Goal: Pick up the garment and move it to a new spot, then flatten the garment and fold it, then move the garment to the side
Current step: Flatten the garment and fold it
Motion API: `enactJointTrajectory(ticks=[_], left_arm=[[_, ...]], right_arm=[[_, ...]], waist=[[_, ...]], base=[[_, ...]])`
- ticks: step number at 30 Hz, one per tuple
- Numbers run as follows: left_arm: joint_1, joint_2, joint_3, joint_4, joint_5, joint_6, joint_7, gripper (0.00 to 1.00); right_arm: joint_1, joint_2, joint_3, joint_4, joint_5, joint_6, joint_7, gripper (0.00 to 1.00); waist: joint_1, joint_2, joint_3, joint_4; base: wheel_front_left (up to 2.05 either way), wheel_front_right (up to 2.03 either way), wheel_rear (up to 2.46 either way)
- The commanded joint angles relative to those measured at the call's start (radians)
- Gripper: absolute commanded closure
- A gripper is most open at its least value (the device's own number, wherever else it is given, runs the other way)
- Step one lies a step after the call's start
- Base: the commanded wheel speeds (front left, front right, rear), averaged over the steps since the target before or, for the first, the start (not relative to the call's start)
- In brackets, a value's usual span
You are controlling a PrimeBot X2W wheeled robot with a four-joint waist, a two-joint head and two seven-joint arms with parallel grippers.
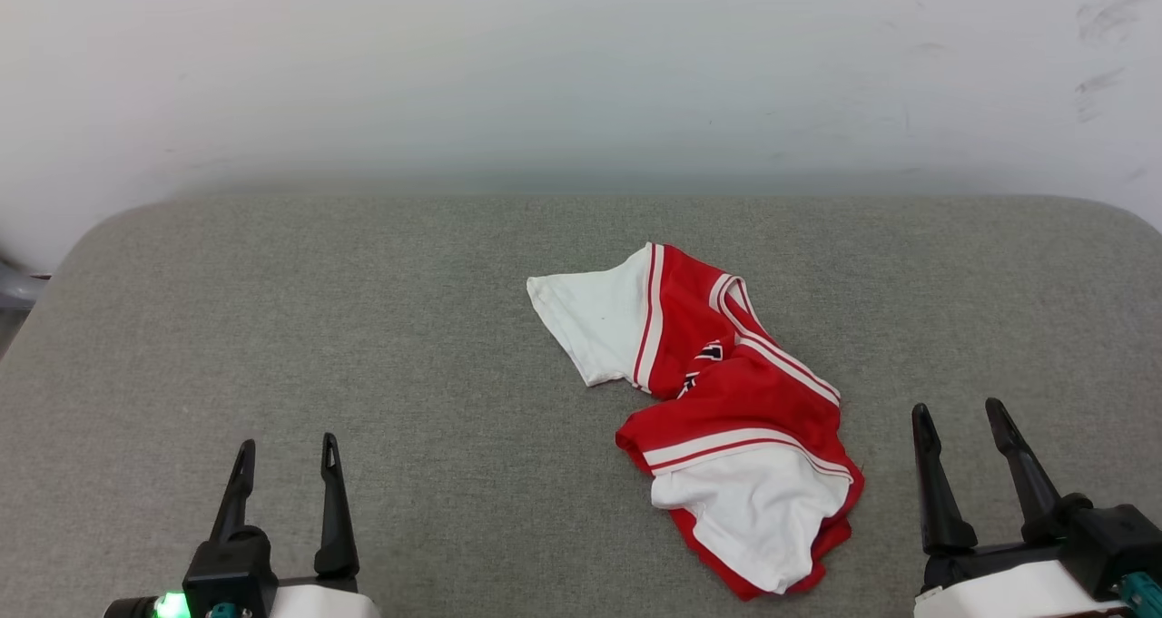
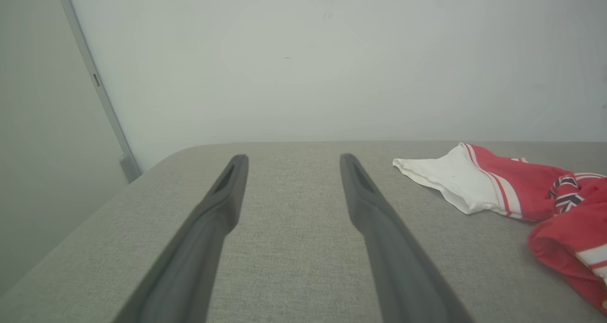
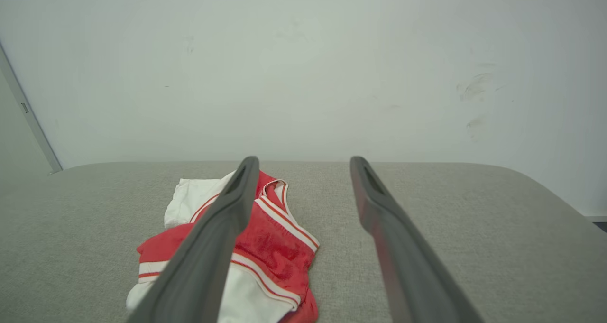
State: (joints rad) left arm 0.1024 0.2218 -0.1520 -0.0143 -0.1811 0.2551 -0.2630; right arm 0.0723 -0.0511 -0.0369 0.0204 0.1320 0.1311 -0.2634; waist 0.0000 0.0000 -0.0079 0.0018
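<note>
The garment lies crumpled on the grey padded surface, right of centre: red body, white sleeves, striped trim, a bit of dark print showing in a fold. My left gripper stands open at the lower left, well clear of the cloth, nothing between its fingers. My right gripper is open at the lower right, just right of the garment and apart from it. The left wrist view has the garment off to the right of the open left gripper. In the right wrist view the garment lies partly behind the left finger of the open right gripper.
A pale wall rises straight behind the padded surface, whose far corners are rounded. A grey vertical strip runs down the wall at the far left. Bare fabric stretches to the left of the garment and around both grippers.
</note>
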Motion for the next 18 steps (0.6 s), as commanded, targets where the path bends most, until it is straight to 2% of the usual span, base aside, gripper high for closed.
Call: enactJointTrajectory(ticks=[1, 18], left_arm=[[0.015, -0.01, 0.012, 0.005, 0.011, -0.011, -0.003, 0.0], [0.03, -0.089, 0.114, 0.037, 0.085, -0.11, -0.003, 0.0]], right_arm=[[0.015, 0.002, 0.002, 0.004, 0.003, -0.001, -0.002, 0.0], [0.016, 0.002, 0.005, 0.019, 0.006, -0.001, -0.002, 0.0]], waist=[[0.0, 0.0, 0.0, 0.0], [0.0, 0.0, -0.001, 0.002]], base=[[0.0, 0.0, 0.0], [0.0, 0.0, 0.0]])
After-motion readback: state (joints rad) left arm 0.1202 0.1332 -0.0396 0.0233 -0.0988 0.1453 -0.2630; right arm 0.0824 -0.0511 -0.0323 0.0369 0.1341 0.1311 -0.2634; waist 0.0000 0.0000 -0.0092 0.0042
